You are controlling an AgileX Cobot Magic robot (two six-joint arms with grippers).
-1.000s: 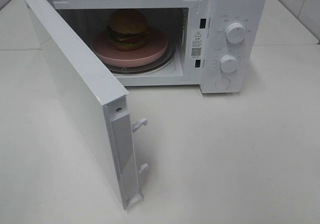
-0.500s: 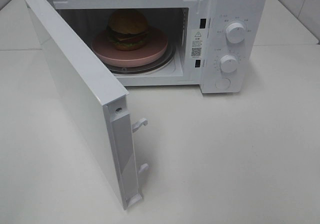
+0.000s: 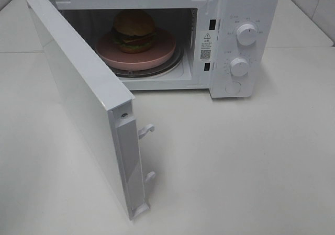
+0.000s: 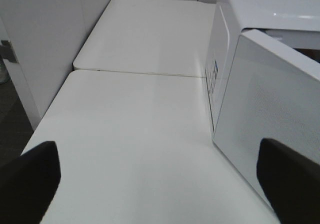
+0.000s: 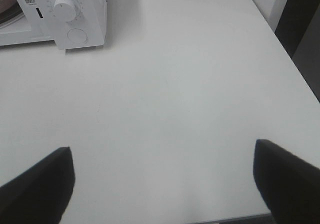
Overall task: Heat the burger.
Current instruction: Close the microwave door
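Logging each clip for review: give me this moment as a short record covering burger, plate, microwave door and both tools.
dish: pinkish-brown round plate, inside white microwave
food: tan-bunned burger, on that plate
door: white microwave door, wide open
left tool: open, empty, beside the door
right tool: open, empty, above white tabletop

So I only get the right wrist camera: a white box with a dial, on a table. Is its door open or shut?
Observer: Open. The high camera shows the microwave with its door swung wide toward the front.
Visitor: Anything inside?
Observer: Yes, the burger sits on a pink plate in the cavity.
Visitor: And the other claw?
Observer: The left claw is open and holds nothing; it faces along the outer side of the door.
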